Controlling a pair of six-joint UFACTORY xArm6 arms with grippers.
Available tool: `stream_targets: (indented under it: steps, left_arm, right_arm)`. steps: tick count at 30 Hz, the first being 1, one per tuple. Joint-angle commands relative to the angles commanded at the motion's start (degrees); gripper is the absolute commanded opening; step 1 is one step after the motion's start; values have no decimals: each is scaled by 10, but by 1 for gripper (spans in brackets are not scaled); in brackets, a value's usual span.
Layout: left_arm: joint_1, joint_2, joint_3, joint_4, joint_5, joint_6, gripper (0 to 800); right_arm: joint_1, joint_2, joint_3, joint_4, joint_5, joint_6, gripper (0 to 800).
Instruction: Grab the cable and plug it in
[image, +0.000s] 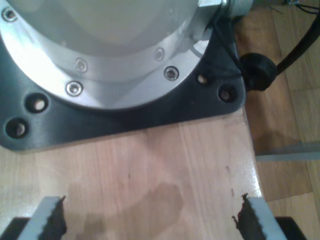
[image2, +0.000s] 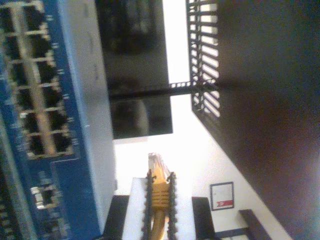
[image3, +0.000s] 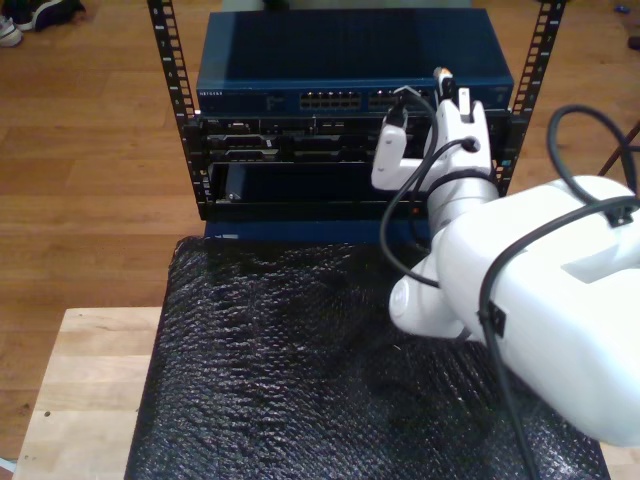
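The cable (image2: 159, 190) is yellow and ends in a small clear plug (image2: 155, 162). My second gripper (image2: 160, 176) is shut on it just behind the plug, which sticks out past the fingertips. The plug is a short way off the blue switch (image2: 67, 125) and its rows of ports (image2: 30, 85), touching none of them. In the exterior view, my second gripper (image3: 446, 88) holds the plug (image3: 440, 73) up in front of the switch (image3: 350, 50), near the right end of its port row (image3: 345, 100). My first gripper (image: 150, 222) is open over bare wood, holding nothing.
Black rack units (image3: 300, 150) sit under the switch between perforated rack posts (image3: 170, 70). A black padded mat (image3: 280, 370) covers the wooden table (image3: 85, 380). A metal arm base on a black plate (image: 125, 100) and a black cable (image: 280, 60) lie ahead of my first gripper.
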Motion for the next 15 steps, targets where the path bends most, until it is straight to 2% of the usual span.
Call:
stream_targets:
  steps: [7, 12, 15]
  left_arm:
    - [0, 0, 0, 0, 0, 0, 800]
    - [0, 0, 0, 0, 0, 0, 800]
    - [0, 0, 0, 0, 0, 0, 800]
  right_arm:
    - [10, 0, 11, 8, 0, 0, 0]
    - [24, 3, 25, 40, 0, 0, 0]
    - [25, 3, 33, 41, 0, 1, 0]
